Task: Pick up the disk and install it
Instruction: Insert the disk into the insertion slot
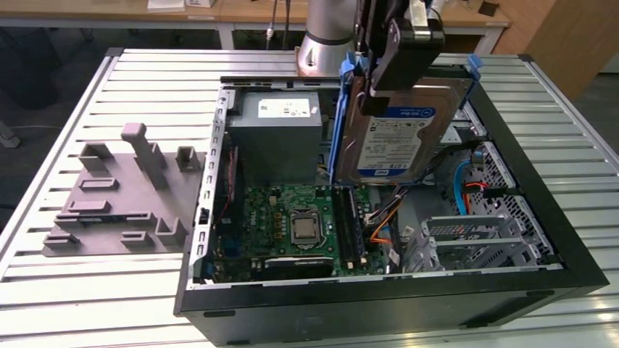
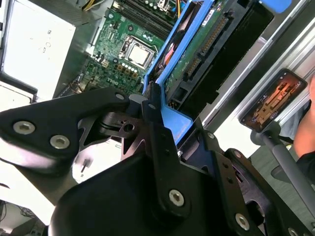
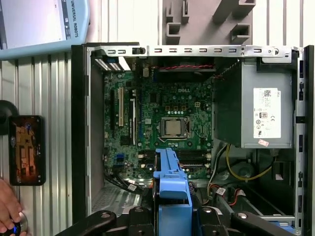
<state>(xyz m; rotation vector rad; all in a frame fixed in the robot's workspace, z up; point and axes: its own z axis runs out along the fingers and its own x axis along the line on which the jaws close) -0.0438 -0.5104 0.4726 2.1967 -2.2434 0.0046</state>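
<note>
Gripper (image 1: 387,72) hangs at upper centre of the exterior view, over the open computer case (image 1: 387,301). Claw state: pressed together on the disk (image 1: 401,134), pinching the top edge of its blue carrier bracket; in the second wrist view the black fingers (image 2: 155,132) sit tight against the blue plastic on both sides. Disk is held clear of the case, standing on edge and slightly tilted, its label face towards the exterior camera and its lower edge above the case interior, just to the exterior view's right of the grey power supply (image 1: 275,138). Motherboard (image 1: 290,225) lies flat on the case floor at lower centre, processor socket (image 1: 304,228) exposed. A grey fixture (image 1: 116,196) with upright posts sits on the slatted table (image 1: 58,304) at the exterior view's left, beside the case but apart from it. In the first wrist view a phone (image 3: 27,150) is held on a stand outside the case wall, with a person's hand (image 3: 7,211) near it.
</note>
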